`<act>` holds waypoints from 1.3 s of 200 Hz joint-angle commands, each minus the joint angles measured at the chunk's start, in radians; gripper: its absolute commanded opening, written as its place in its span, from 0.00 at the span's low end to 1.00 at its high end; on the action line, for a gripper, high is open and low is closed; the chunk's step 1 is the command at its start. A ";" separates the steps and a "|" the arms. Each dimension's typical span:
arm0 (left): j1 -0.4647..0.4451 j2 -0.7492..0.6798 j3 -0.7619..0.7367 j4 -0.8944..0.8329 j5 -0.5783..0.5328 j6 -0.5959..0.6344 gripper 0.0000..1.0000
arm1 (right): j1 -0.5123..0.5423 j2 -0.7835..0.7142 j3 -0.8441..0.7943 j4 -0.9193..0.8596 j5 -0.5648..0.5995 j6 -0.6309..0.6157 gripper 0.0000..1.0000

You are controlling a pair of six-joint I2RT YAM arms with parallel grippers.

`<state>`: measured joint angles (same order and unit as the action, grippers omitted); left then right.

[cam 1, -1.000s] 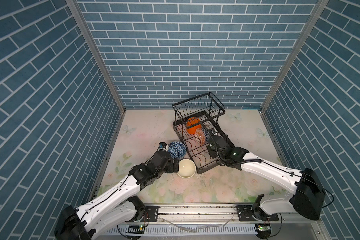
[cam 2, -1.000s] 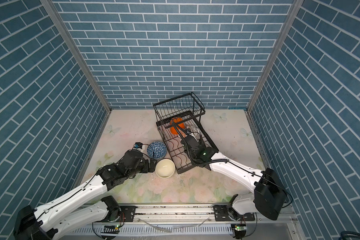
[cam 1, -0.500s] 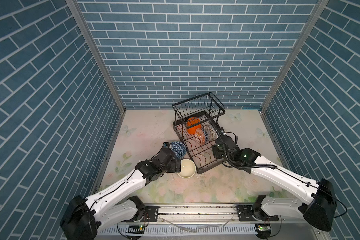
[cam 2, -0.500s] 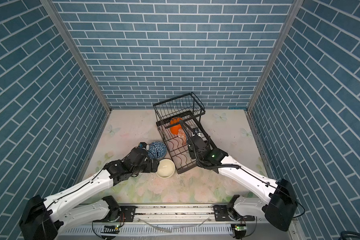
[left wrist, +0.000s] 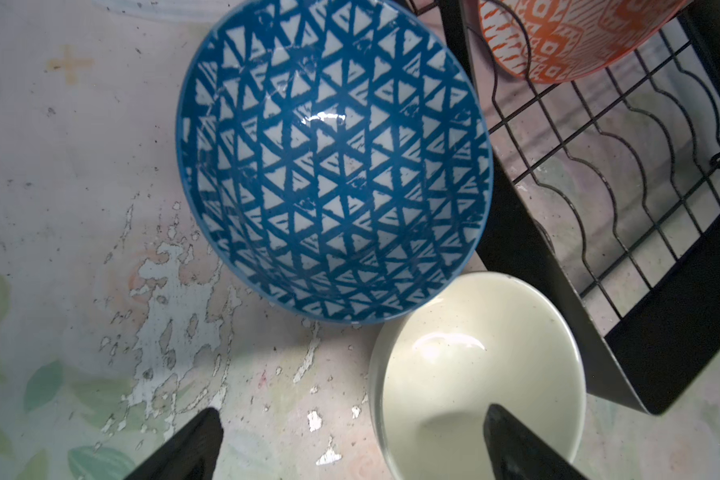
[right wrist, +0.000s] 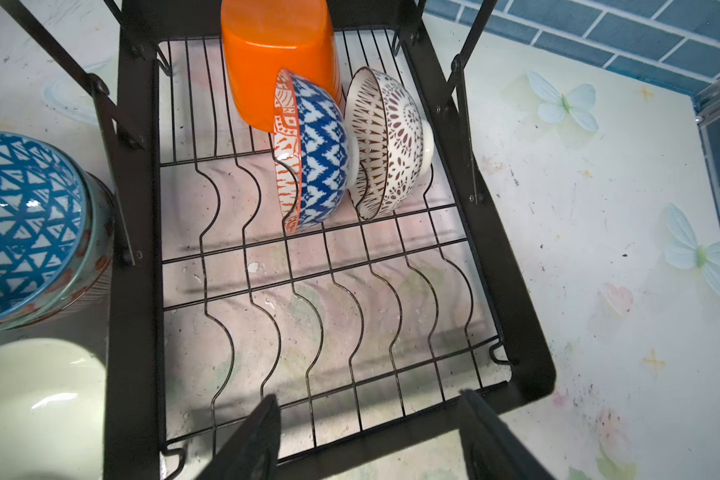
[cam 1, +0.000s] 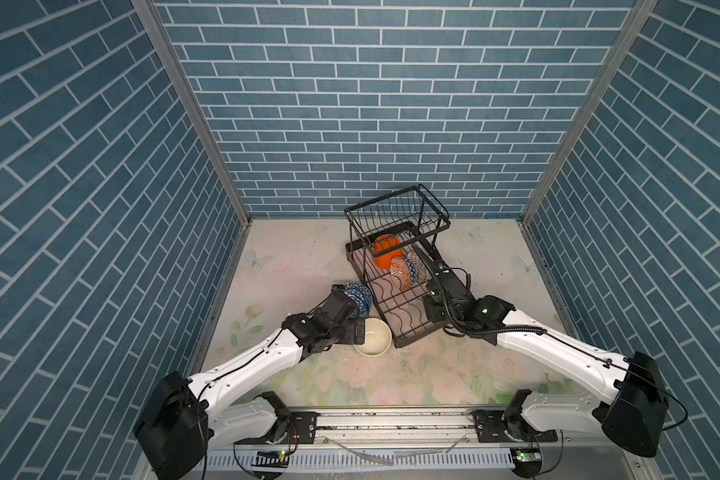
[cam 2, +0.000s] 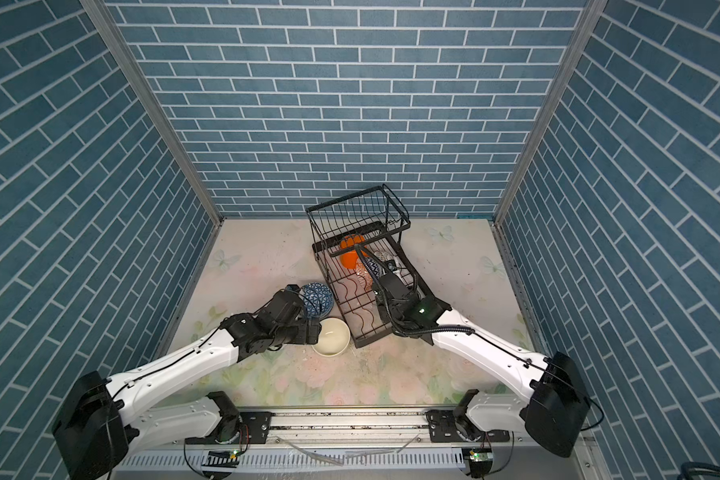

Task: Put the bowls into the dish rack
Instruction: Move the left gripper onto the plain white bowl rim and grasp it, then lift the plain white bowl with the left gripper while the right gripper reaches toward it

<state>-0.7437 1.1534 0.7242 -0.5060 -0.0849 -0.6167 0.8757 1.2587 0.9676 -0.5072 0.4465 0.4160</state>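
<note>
Left wrist: end effector [left wrist: 352, 411] (spread wide) straddles cream bowl [left wrist: 474, 365] rim.

- Black wire dish rack [right wrist: 512, 291], askew toward table's back edge.
- Orange bowl [right wrist: 279, 54], orange-blue bowl [right wrist: 321, 153], brown-patterned bowl [right wrist: 395, 141]: on edge, lower tray's far end.
- Blue-triangle bowl [left wrist: 333, 166], cream bowl [left wrist: 474, 374]: upright beside rack's near corner.

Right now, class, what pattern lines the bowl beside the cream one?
A blue-and-white triangle lattice, clearest on the bowl in the left wrist view.
</note>
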 commanded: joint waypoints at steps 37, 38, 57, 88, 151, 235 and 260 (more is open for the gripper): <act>0.000 0.025 -0.008 -0.040 0.009 -0.041 0.98 | -0.004 0.011 0.017 -0.024 -0.023 0.071 0.69; 0.000 0.027 -0.009 -0.039 0.009 -0.042 0.98 | -0.003 0.011 0.016 -0.024 -0.023 0.071 0.69; 0.000 0.040 -0.023 -0.016 0.025 -0.058 0.98 | -0.003 0.020 0.017 -0.027 -0.032 0.076 0.68; 0.000 0.074 -0.055 0.020 0.042 -0.077 0.95 | -0.002 0.024 0.011 -0.026 -0.037 0.083 0.68; 0.000 0.137 -0.060 0.043 0.059 -0.090 0.88 | -0.001 0.022 -0.004 -0.014 -0.029 0.088 0.68; -0.006 0.152 -0.055 0.000 0.037 -0.092 0.62 | -0.002 0.031 -0.012 -0.011 -0.029 0.086 0.68; -0.006 0.149 -0.050 -0.026 0.011 -0.089 0.58 | -0.003 0.037 -0.005 -0.007 -0.027 0.077 0.68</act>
<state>-0.7452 1.3033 0.6743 -0.4679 -0.0319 -0.7109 0.8757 1.2827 0.9676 -0.5095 0.4171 0.4671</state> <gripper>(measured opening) 0.600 0.683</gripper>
